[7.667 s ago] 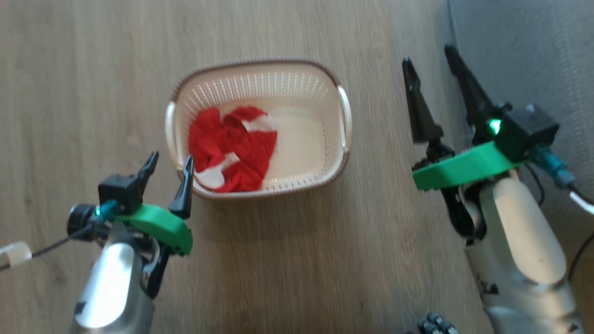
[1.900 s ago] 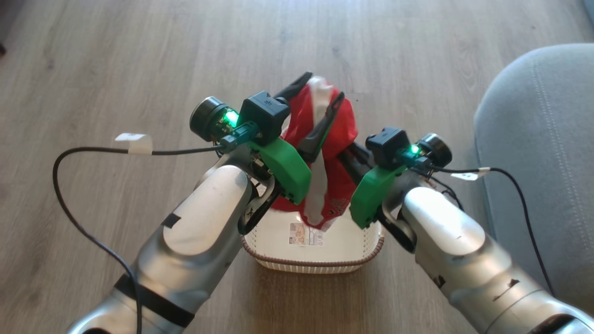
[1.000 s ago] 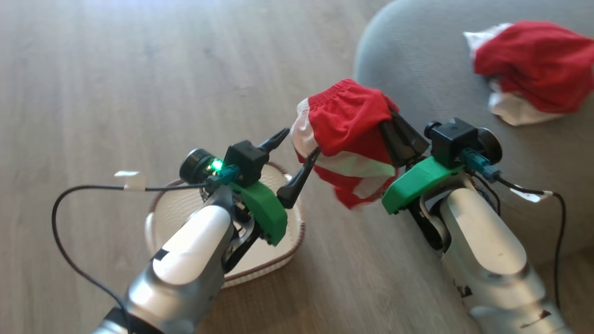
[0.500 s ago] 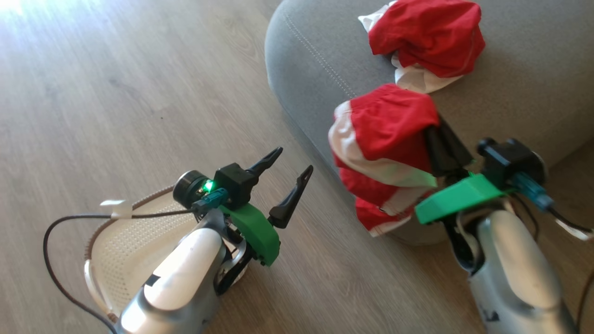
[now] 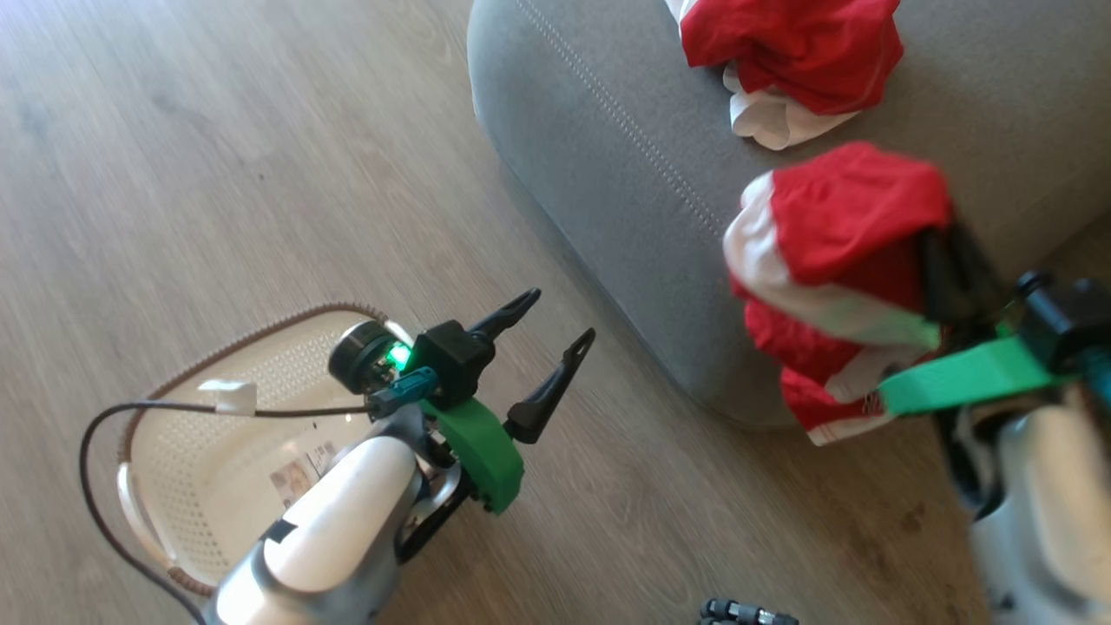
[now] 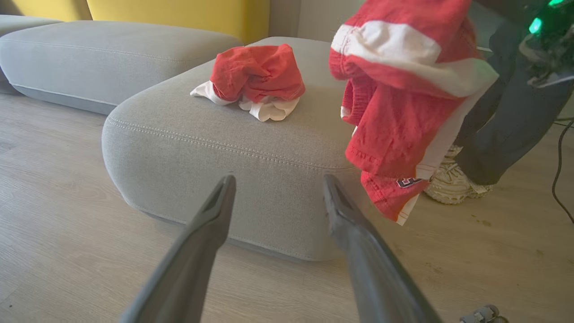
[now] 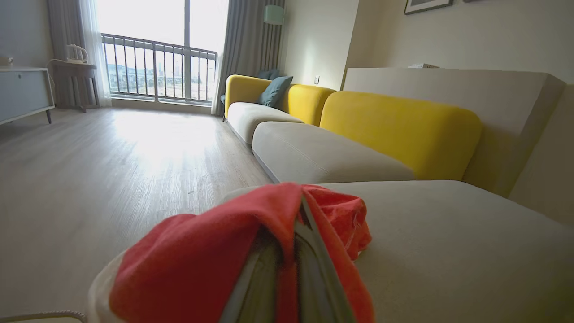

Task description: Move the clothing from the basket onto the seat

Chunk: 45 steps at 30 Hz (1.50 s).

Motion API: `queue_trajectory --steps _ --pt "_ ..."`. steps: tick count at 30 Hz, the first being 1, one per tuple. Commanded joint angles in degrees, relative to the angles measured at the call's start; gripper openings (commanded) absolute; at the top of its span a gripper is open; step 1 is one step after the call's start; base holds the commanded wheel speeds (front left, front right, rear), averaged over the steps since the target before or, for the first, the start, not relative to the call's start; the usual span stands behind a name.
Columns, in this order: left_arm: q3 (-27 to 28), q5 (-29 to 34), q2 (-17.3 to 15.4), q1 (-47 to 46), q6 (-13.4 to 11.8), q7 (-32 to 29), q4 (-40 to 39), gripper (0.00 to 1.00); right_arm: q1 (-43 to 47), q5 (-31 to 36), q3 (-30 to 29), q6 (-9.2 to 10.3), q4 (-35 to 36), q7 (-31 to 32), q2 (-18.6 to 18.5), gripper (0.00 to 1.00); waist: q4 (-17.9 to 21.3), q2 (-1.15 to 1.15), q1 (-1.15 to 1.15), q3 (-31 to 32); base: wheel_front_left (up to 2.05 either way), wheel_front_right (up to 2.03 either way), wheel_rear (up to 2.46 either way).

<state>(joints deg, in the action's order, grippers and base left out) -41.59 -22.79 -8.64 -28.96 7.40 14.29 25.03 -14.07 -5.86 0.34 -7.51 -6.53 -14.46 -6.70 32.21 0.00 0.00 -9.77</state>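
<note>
1. While the wooden floor (image 5: 217,130) took up most of the head view, the grey seat (image 5: 608,156) was the largest of the task's things, its rounded edge and pale stitching running across the upper right.
2. The basket (image 5: 252,328) stood on the floor at the lower left, well apart from the seat. The part of its inside not hidden by the left arm showed a label (image 5: 299,473) and no red cloth.
3. 1 resting garment (image 5: 790,52) lay crumpled on top of the seat, away from its edge.
4. 1 held garment (image 5: 842,234) hung in the air at the seat's near edge, its upper folds over the cushion and its lower hem dangling past the side toward the floor.
5. The right tool (image 7: 293,251) was pressed together, pinching that held garment, which was draped over its fingers.
6. The left tool (image 5: 560,314) was spread wide with nothing between its fingers, hovering above the floor between basket and seat.
7. Judged from this, the step in hand was the carry of garment 2 of 2. The next move called for bringing the right tool further in over the cushion, lowering it so the hem cleared the edge, then parting its fingers.
</note>
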Motion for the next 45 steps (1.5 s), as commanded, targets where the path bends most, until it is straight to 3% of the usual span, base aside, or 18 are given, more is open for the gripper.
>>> queue_trajectory --steps 1,10,16,27,34,40,45 --pt "1.34 -0.31 -1.77 -2.33 0.08 0.71 -2.30 1.00 -4.51 0.87 0.24 0.02 2.14 -0.53 -2.43 0.00 0.07 0.00 0.00 -1.68 0.00 0.00 0.00" --pt "1.76 0.88 -7.08 -0.16 0.08 0.71 -4.89 1.00 -19.30 3.00 -1.86 0.02 -2.02 2.00 -13.23 0.00 0.22 0.00 0.00 -8.92 0.00 0.00 0.00" --pt "1.61 2.57 -10.87 -0.56 0.08 0.71 -7.77 1.00 -31.24 3.50 -5.17 0.02 -6.24 4.47 -17.49 0.00 -0.79 0.00 0.00 -14.15 0.00 0.00 0.00" --pt "-2.25 2.05 -15.44 -6.47 0.08 0.71 -13.80 1.00 -47.39 11.51 -24.89 0.02 -11.78 16.92 -26.99 0.00 -8.25 0.00 0.00 -24.58 0.00 0.00 0.00" --pt "-3.39 1.52 -16.86 -8.31 0.09 0.71 -15.67 1.00 -47.85 14.70 -32.32 0.02 -12.56 19.62 -25.30 0.00 -12.46 0.00 0.00 -28.52 0.00 0.00 0.00" --pt "-2.83 1.48 -18.28 -9.21 0.09 0.71 -17.02 1.00 -46.99 16.87 -37.32 0.02 -15.81 19.31 -19.72 0.00 -14.85 0.00 0.00 -31.68 0.00 0.00 0.00" --pt "-2.84 1.67 -18.04 -9.28 0.09 0.71 -17.19 1.00 -45.00 17.49 -37.57 0.02 -21.32 16.41 -15.55 0.00 -15.51 0.00 0.00 -32.25 0.00 0.00 0.00"
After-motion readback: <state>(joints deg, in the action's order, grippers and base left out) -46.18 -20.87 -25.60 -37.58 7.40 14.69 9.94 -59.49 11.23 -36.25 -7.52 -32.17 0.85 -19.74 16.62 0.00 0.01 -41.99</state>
